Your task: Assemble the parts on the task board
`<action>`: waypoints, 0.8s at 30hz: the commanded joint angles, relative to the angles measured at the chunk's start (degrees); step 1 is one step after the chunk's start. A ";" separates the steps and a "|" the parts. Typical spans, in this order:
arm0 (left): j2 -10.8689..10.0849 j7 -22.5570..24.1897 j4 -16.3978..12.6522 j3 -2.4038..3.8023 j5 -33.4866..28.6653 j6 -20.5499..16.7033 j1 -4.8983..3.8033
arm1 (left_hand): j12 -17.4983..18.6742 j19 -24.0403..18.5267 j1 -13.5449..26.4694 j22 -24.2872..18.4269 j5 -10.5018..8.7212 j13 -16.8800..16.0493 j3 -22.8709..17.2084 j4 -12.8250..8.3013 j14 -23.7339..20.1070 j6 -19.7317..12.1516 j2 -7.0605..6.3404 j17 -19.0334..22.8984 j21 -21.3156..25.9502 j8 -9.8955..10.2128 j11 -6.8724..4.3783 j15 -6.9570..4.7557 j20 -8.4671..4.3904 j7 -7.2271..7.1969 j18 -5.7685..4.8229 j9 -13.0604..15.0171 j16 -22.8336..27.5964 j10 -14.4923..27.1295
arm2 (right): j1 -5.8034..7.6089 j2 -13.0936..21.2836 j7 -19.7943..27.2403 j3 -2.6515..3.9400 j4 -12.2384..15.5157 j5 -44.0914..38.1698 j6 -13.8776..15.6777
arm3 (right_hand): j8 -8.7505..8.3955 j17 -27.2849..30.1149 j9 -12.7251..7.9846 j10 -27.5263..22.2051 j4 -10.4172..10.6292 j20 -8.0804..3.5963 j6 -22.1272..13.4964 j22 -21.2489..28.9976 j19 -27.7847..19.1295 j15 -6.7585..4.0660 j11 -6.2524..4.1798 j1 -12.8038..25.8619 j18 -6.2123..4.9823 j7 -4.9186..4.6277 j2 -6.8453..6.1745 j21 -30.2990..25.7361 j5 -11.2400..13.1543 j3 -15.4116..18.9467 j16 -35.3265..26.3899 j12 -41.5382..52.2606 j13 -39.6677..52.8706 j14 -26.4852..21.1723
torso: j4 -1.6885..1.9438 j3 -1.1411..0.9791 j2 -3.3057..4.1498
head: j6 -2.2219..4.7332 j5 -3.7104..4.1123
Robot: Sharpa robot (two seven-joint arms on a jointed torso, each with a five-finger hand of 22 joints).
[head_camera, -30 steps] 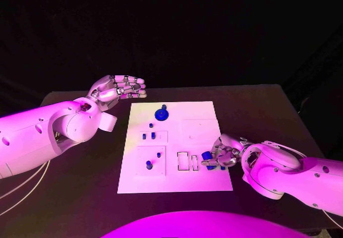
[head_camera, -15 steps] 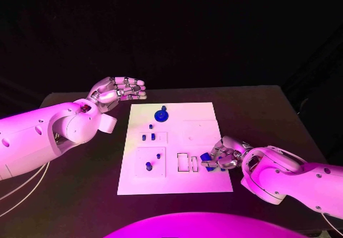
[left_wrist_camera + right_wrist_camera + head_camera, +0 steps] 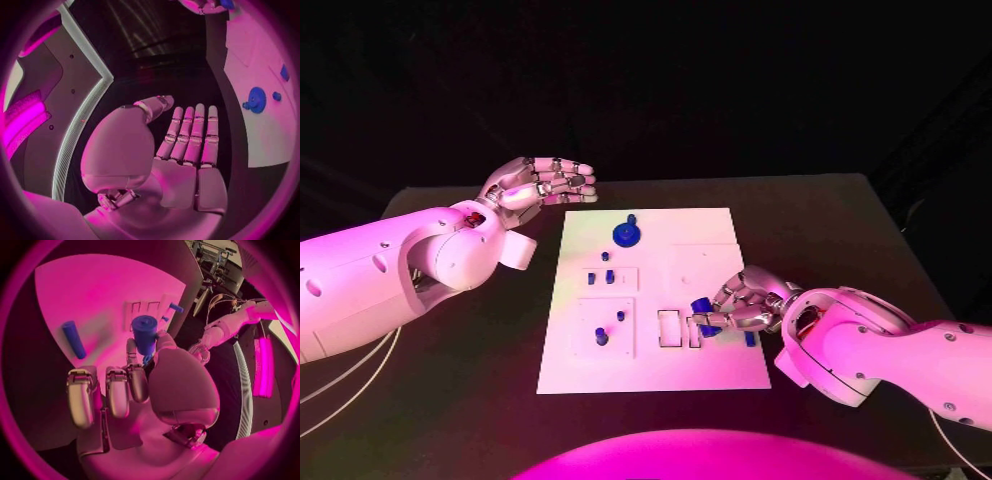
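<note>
The white task board (image 3: 704, 370) lies in the middle of the black table. My right hand (image 3: 744, 303) is over the board's right side and pinches a short blue cylinder (image 3: 702, 306) between thumb and finger; the right wrist view shows the cylinder (image 3: 145, 332) upright at the fingertips. A blue peg (image 3: 750, 339) lies flat on the board beside that hand, seen as the peg (image 3: 74, 339) from the wrist. My left hand (image 3: 540, 181) hovers beyond the board's far left corner, holding nothing, its fingers (image 3: 192, 131) straight and side by side.
A blue gear (image 3: 627, 234) sits at the board's far end, and the left wrist view shows the gear (image 3: 256, 99) too. Small blue pegs (image 3: 599, 277) stand in the left recesses. Two narrow slots (image 3: 671, 327) lie just left of the held cylinder.
My right hand has shifted left toward the slots with the blue cylinder, uncovering the peg that lies on the board. The left hand has stayed put.
</note>
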State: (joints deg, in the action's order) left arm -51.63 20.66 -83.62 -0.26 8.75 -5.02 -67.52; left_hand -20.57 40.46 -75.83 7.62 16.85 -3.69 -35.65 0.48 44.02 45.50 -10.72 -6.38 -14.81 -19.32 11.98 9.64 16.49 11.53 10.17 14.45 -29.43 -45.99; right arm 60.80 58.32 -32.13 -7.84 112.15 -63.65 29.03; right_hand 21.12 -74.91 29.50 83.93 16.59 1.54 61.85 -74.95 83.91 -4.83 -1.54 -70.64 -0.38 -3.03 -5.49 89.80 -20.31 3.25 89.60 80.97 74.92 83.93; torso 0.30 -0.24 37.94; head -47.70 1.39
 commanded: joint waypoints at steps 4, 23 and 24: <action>0.12 0.19 -0.14 0.03 -0.28 1.15 -0.03 | 0.46 0.38 0.15 -0.12 0.35 0.08 -0.22 0.11 0.18 0.53 0.11 -0.09 0.49 -0.35 -0.10 0.22 0.05 2.89 -0.30 0.07 0.39 -0.15 | 0.13 -2.71 0.32 -0.05 -1.30 0.87 -3.58 | 0.51 -15.09 0.27 2.66 0.22 -0.51 0.86 -15.05 6.09 -0.39 -0.28 -1.32 0.38 0.69 2.57 0.20 0.38 0.01 0.40 -0.54 8.76 6.07 | -0.02 0.00 -0.02 | -0.16 -0.11; 0.12 -0.09 -0.18 0.03 -0.27 1.27 -0.03 | 0.59 0.48 0.19 -0.23 0.34 0.09 -0.19 0.13 0.09 0.57 0.09 -0.08 0.64 -0.40 -0.08 0.24 0.05 2.90 -0.31 0.08 0.51 -0.03 | 0.06 -8.40 -2.00 -0.23 -5.10 -4.16 -6.54 | 0.59 -15.09 0.27 2.45 0.21 -0.46 0.68 -15.05 6.09 -0.30 -0.17 -0.28 0.38 0.58 2.39 0.20 1.90 0.56 0.40 -1.28 8.41 6.07 | 0.03 0.03 -0.02 | -0.42 -0.25; 0.12 -0.11 -0.18 0.03 -0.27 1.28 -0.03 | 0.59 0.48 0.19 -0.23 0.34 0.09 -0.19 0.13 0.09 0.57 0.09 -0.08 0.64 -0.40 -0.08 0.24 0.05 2.90 -0.31 0.08 0.51 -0.03 | 0.06 -8.54 -2.09 -0.23 -5.28 -4.24 -6.54 | 0.63 -15.09 0.27 2.43 0.21 -0.44 0.67 -15.05 6.09 -0.28 -0.15 -0.09 0.38 0.55 2.25 0.20 2.11 0.73 0.40 -1.37 8.37 6.07 | 0.02 0.03 -0.01 | -0.43 -0.27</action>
State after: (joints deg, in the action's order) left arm -51.59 20.37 -83.65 -0.26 8.75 -4.71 -67.52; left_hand -20.30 40.46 -75.83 7.44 16.85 -3.69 -35.65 0.48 44.02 45.69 -10.72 -6.37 -14.53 -19.32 11.98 9.64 16.49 11.75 10.17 14.44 -29.21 -45.99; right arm 60.90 49.92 -33.62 -8.06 106.99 -65.98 24.03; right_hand 21.22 -74.95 29.55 83.93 16.79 1.35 61.85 -74.93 84.11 -4.82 -1.52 -69.75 -0.38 -3.02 -4.59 89.76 -18.54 3.54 89.82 79.78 74.91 83.93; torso 0.36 -0.24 37.94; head -48.09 1.17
